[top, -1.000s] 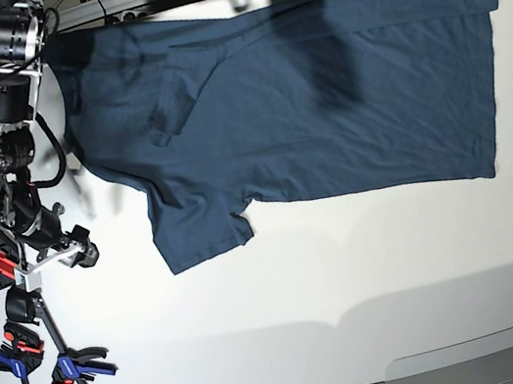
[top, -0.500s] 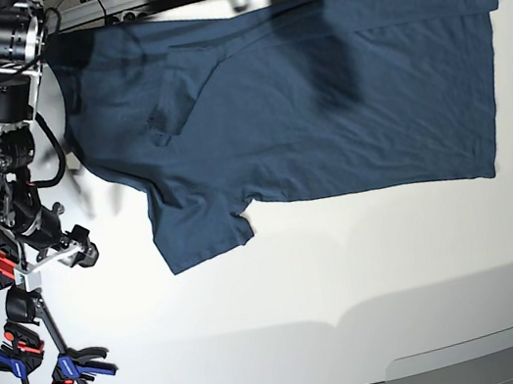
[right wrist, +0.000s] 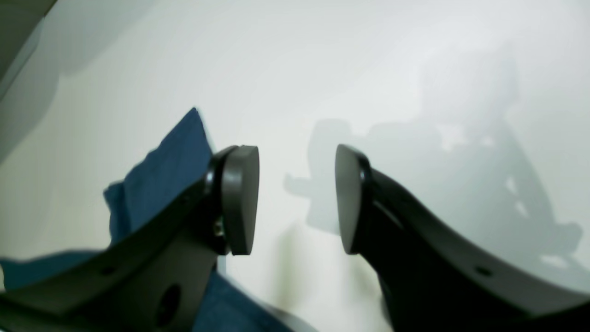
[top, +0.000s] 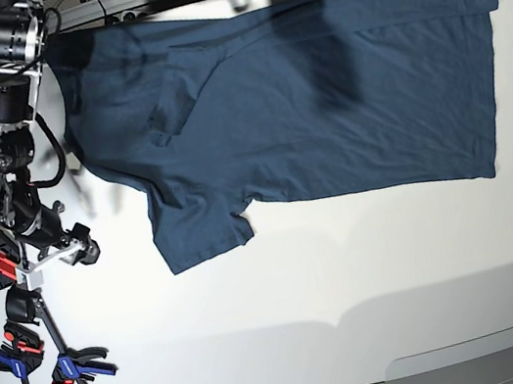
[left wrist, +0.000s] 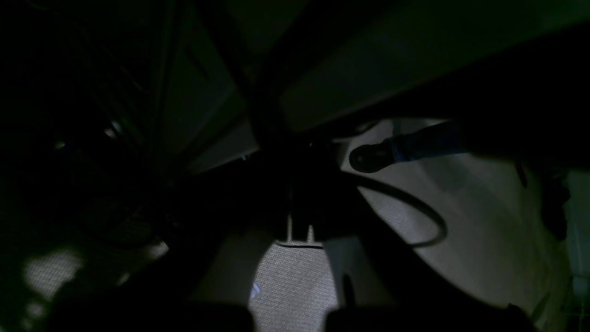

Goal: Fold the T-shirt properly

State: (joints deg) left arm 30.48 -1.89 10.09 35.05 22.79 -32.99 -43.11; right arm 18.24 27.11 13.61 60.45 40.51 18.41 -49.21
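Spreading looks done, since the T-shirt (top: 318, 91) lies mostly flat across the far side of the desk (top: 351, 275), so we judge the first fold next: our right gripper (right wrist: 297, 198), fingers open and empty, must reach a sleeve, while the left stays closed out of sight.

The right arm (top: 12, 146), a black jointed limb with a silver-ribbed motor housing near its top, runs down the left edge of the base view, its wrist bent toward the lower right. Its black two-fingered right gripper (right wrist: 297, 198) stands with the jaws parted, a clear gap between the two rounded pads (right wrist: 239, 198), nothing held between them. The left arm barely shows at the top of the base view; the left gripper is closed, though the dark left wrist view shows little of it.
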